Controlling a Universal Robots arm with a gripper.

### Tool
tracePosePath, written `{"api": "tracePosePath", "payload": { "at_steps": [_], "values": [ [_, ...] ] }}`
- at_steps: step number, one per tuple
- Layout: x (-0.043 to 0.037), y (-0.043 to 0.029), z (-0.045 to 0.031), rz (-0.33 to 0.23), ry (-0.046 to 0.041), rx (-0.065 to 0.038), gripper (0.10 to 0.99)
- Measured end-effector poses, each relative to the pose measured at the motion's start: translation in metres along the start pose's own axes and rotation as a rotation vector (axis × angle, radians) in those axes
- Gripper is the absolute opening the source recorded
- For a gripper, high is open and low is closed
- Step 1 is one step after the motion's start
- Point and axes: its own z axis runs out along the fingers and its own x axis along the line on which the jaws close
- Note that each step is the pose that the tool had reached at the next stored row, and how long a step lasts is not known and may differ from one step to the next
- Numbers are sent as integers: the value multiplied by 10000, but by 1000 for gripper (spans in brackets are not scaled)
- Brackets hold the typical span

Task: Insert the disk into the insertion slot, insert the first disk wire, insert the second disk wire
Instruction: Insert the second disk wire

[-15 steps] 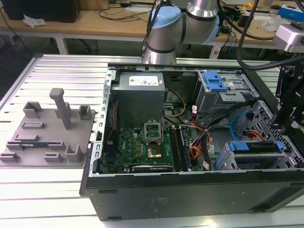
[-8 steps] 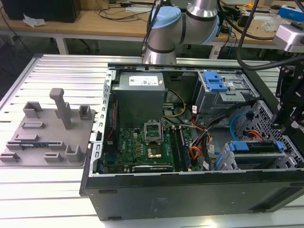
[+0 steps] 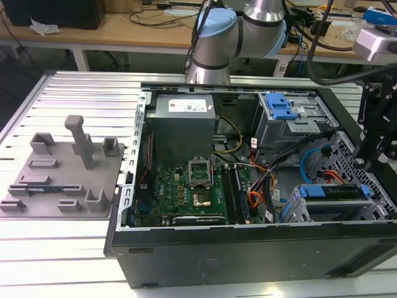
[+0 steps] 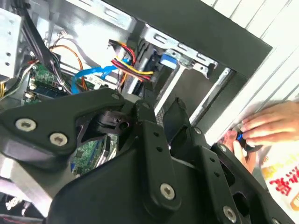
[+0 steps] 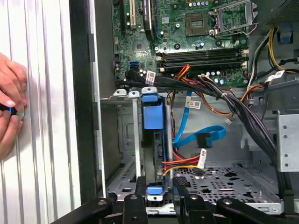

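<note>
Nearest the lens in both wrist views is the gripper (image 5: 156, 198). Its black fingers (image 5: 135, 205) stand apart and hold nothing, one on either side of the blue end tab of the disk (image 5: 153, 115). The disk sits edge-on inside the insertion slot (image 5: 122, 140), in the corner of the computer case (image 3: 248, 261) that lies at the exterior view's right and nearest that camera. The first step therefore looks done, and the disk lies just ahead of the gripper's tips; whether they touch the carrier cannot be told. The second disk wire (image 5: 205, 134) loops beside the slot with its dark plug hanging free, apart from the disk and off to one side of the gripper. A red, orange and yellow wire bundle (image 5: 182, 164) runs beneath it toward the disk; whether that bundle is plugged in cannot be told. The loose cables lie close together, so a reach for the blue one could snag the bundle or pinch the flat cable rather than its plug, and a crooked plug would likely jam at the disk's connector. A person's hand (image 5: 9, 109) rests on the slatted table (image 3: 74, 248) just outside the case wall, holding a small dark object, near enough that a wide swing of the arm could strike it.
</note>
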Motion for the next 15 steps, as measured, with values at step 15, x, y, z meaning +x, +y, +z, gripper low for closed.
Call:
{"api": "tracePosePath", "payload": {
  "at_steps": [15],
  "values": [
    [-736, 87, -26, -19, 2106, 113, 361]
  ]
}}
